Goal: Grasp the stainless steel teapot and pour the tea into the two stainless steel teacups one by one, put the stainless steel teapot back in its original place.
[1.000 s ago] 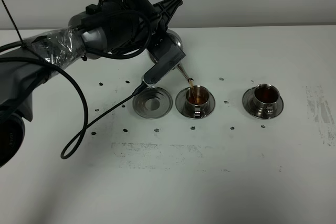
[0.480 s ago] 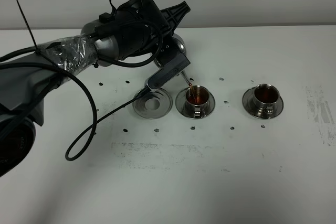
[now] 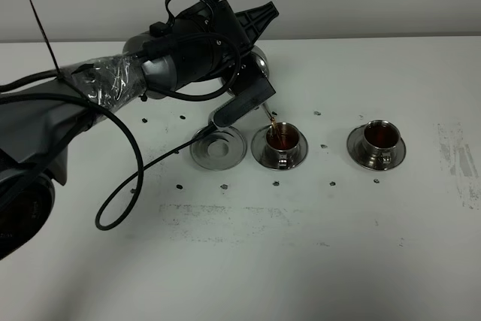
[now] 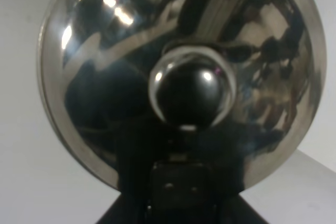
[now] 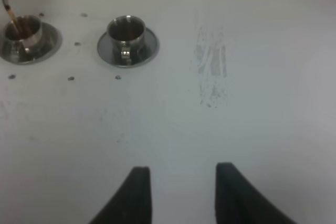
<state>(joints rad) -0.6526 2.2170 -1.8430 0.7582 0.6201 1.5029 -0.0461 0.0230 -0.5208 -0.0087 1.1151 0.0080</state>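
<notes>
Exterior high view: the left claw (image 3: 240,80) is clenched on the stainless steel teapot (image 3: 258,61), holding it tilted above the counter (image 3: 301,261), spout down over the middle teacup (image 3: 284,139). A thin brown stream of tea (image 3: 272,122) falls into that cup. To its right, well apart, the right teacup (image 3: 381,137) holds dark tea. Just left of the middle cup lies the bare saucer (image 3: 218,148). Right wrist view: the right claw (image 5: 184,192) hangs released, fingers apart, gripping nothing.

Your white tabletop (image 3: 248,261) carries three saucers mid-frame: an empty saucer (image 3: 218,148) leftmost, two cup saucers (image 3: 259,154) to its right.
</notes>
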